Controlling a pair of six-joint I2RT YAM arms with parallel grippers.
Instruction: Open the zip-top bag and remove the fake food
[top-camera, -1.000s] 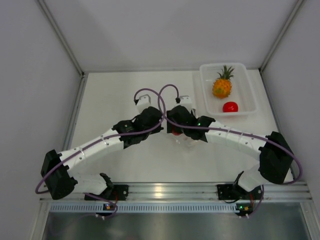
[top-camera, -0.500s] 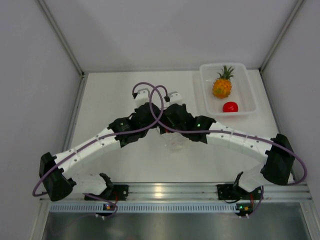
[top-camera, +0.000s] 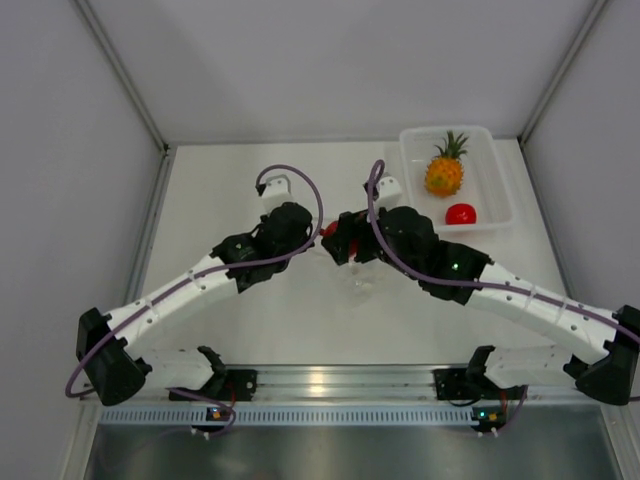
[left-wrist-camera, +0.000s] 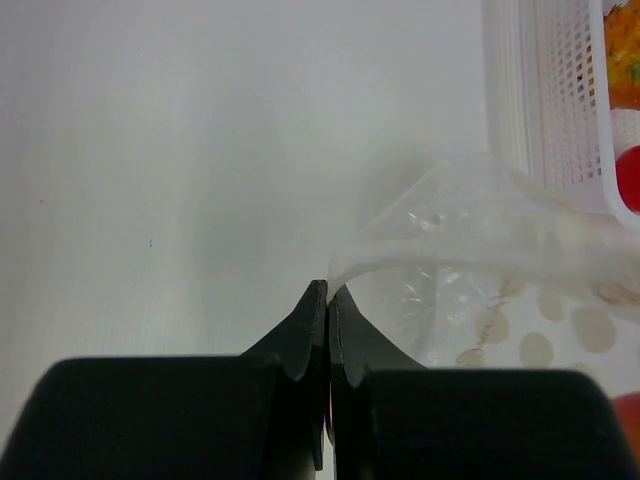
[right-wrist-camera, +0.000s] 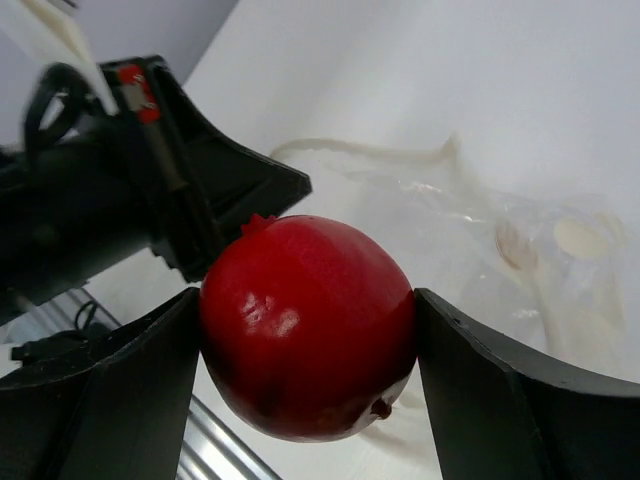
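The red fruit (right-wrist-camera: 305, 320) sits clamped between the two fingers of the right gripper (right-wrist-camera: 308, 345), one finger pressed on each side. It is glossy and round, with a small nub on top and a little stem scar low on its near side. It hangs clear of the zip-top bag (right-wrist-camera: 470, 240), which hangs below and beyond it from the left gripper.

The bag is thin and clear with pale round spots, and no fruit shows inside it. Its white zip strip runs away from the left gripper (left-wrist-camera: 327, 295). That gripper's fingers are pressed together, and they appear to pinch the bag by its near corner, so that the film hangs down from them.

The bin (top-camera: 484, 160) lies up and to the right of the held fruit in the top view, on the right arm's side and near it, with its long axis running away from the arm bases. It holds the pineapple (top-camera: 444, 172) at the far end and the second red fruit (top-camera: 460, 213) nearer. Likely next, the right arm carries its fruit over the bin's near left wall.
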